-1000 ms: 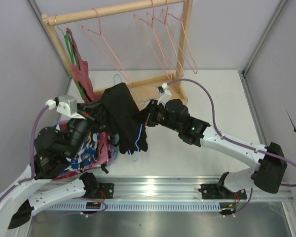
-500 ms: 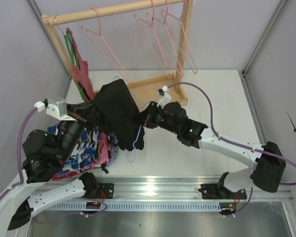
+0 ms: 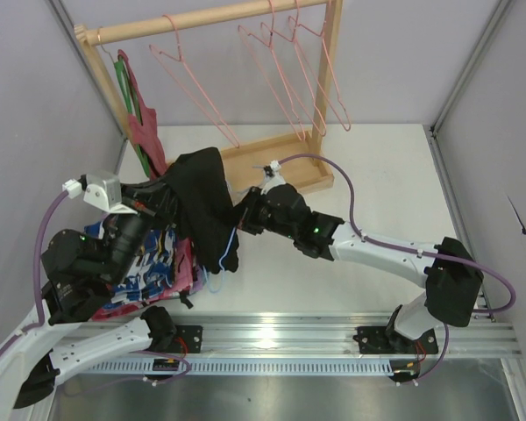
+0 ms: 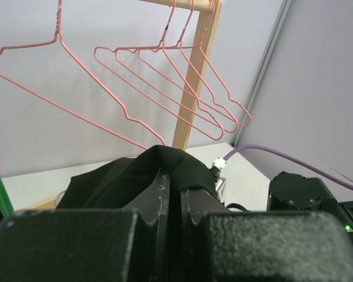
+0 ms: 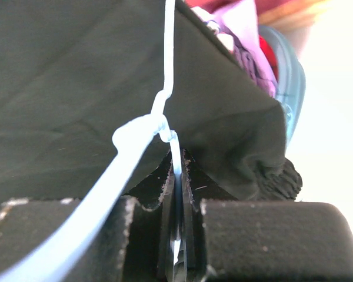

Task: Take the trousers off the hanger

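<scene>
The black trousers [image 3: 206, 203] hang bunched between my two grippers, above the table's left half. My left gripper [image 3: 168, 195] is shut on their upper fold; in the left wrist view the cloth [image 4: 120, 179] drapes over the tips of the left gripper [image 4: 172, 179]. The light-blue wire hanger [image 3: 214, 279] pokes out below the trousers. My right gripper [image 3: 243, 216] presses in from the right, and the right wrist view shows that gripper [image 5: 178, 173] shut on the hanger's wire [image 5: 159, 124] just below its twist, with the trousers [image 5: 70, 76] spread behind it.
A wooden rack [image 3: 212, 21] at the back carries several pink wire hangers [image 3: 280, 79]. A dark red garment [image 3: 142, 123] on a green hanger hangs at its left end. A heap of patterned cloth [image 3: 158, 263] lies under the left arm. The rack's base [image 3: 276, 168] lies just behind the right gripper.
The right gripper has moved left and nearer with the hanger wire. The trousers have bunched further left, and the hanger's blue loop still shows below them. The left wrist rose slightly.
</scene>
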